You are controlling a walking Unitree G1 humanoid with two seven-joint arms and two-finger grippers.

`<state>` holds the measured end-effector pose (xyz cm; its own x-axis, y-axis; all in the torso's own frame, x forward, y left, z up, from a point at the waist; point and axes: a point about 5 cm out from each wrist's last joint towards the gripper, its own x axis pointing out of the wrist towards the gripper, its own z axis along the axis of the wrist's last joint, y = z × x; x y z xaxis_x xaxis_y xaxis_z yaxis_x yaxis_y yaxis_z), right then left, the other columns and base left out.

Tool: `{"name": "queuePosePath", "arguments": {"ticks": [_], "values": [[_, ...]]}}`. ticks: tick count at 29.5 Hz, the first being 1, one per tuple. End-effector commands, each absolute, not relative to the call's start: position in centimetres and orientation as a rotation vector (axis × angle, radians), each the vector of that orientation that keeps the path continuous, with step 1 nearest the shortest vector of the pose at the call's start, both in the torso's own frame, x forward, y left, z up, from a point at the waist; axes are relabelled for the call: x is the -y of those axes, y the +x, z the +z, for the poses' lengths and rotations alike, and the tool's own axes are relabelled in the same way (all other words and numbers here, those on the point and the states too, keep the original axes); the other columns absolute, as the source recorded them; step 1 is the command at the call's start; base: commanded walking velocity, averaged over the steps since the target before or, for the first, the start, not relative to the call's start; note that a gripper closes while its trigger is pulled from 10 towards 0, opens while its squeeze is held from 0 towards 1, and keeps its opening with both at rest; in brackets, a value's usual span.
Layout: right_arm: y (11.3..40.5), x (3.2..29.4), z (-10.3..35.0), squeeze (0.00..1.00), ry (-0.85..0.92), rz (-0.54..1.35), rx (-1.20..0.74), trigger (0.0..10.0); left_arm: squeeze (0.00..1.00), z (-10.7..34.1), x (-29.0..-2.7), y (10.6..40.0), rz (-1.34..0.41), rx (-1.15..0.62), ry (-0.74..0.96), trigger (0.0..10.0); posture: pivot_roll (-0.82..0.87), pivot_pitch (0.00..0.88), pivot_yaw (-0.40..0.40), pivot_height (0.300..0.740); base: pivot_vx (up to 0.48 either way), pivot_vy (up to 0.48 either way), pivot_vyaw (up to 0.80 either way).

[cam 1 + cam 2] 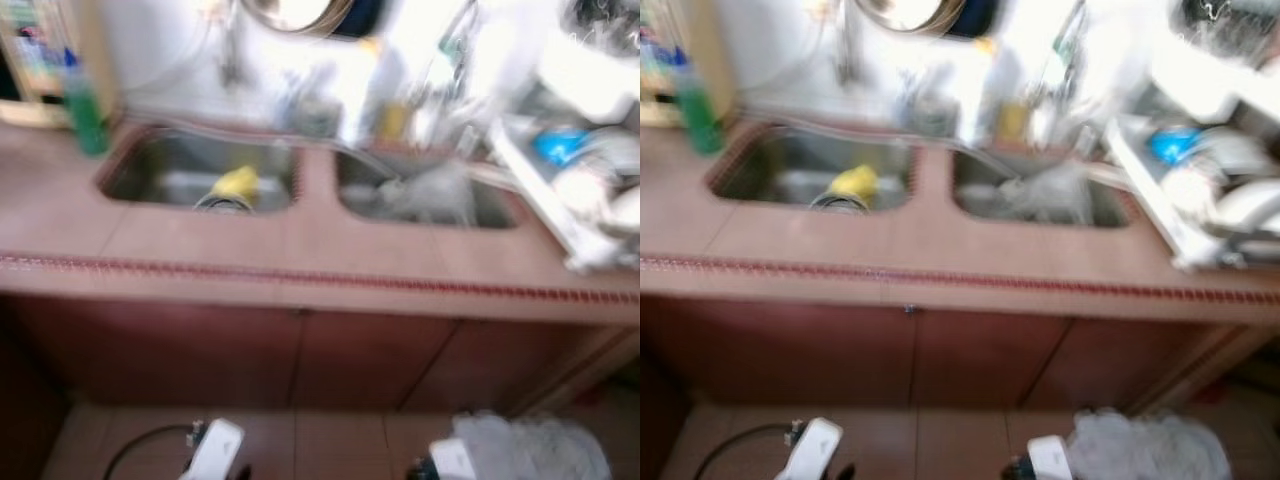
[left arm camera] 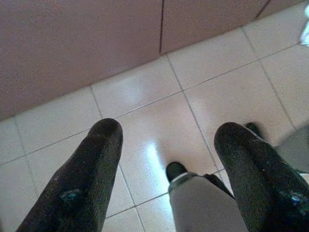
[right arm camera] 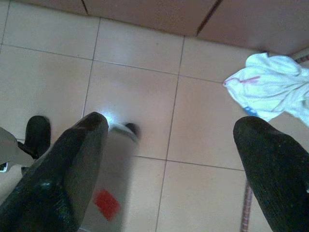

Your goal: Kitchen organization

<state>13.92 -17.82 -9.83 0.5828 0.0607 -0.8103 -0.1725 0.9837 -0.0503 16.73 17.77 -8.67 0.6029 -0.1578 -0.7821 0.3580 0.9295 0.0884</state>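
Note:
A tiled counter [image 1: 300, 250] with a double sink stands before me, all of it blurred. The left basin [image 1: 160, 180] holds a yellow object [image 1: 237, 183] beside a round metal item [image 1: 222, 203]. In the right basin [image 1: 500, 210] lies something greyish and clear [image 1: 430, 195]. Both arms hang low in front of the cabinet: the left arm [image 1: 215, 450] and the right arm [image 1: 455, 458]. My left gripper [image 2: 169, 130] is open over the floor tiles, holding nothing. My right gripper [image 3: 172, 123] is also open and holds nothing.
A green bottle [image 1: 85, 115] stands at the counter's left end. A white dish rack [image 1: 570, 190] with dishes and a blue item [image 1: 560, 147] sits at the right. Bottles crowd the wall behind the sinks. A white crumpled cloth [image 3: 270, 89] lies on the floor by the cabinet doors [image 1: 300, 350].

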Motion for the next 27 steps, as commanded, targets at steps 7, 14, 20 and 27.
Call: {"name": "queuePosePath", "arguments": {"ticks": [7,14,20,27], "values": [[14.34,18.54,-9.60,0.00,-0.142,0.109,-0.926,10.0,0.00,-8.82,-17.58,16.44,-0.300,-0.885,0.228,10.0,0.10,0.000,-0.037,0.740,0.000,0.000,0.00],[14.13,18.49,-9.69,0.00,-0.129,0.100,-0.931,10.0,0.00,-8.83,-17.77,16.34,-0.297,-0.886,0.220,10.0,0.10,0.000,-0.036,0.740,0.000,0.000,0.00],[14.10,18.38,-9.72,0.00,-0.134,0.103,-0.934,10.0,0.00,-8.76,-17.70,16.47,-0.299,-0.880,0.212,10.0,0.10,0.000,-0.036,0.740,0.000,0.000,0.00],[14.19,18.34,-9.70,0.00,-0.136,0.103,-0.932,10.0,0.00,-8.71,-17.63,16.60,-0.300,-0.875,0.205,10.0,0.10,0.000,-0.037,0.740,0.000,0.000,0.00]]}}
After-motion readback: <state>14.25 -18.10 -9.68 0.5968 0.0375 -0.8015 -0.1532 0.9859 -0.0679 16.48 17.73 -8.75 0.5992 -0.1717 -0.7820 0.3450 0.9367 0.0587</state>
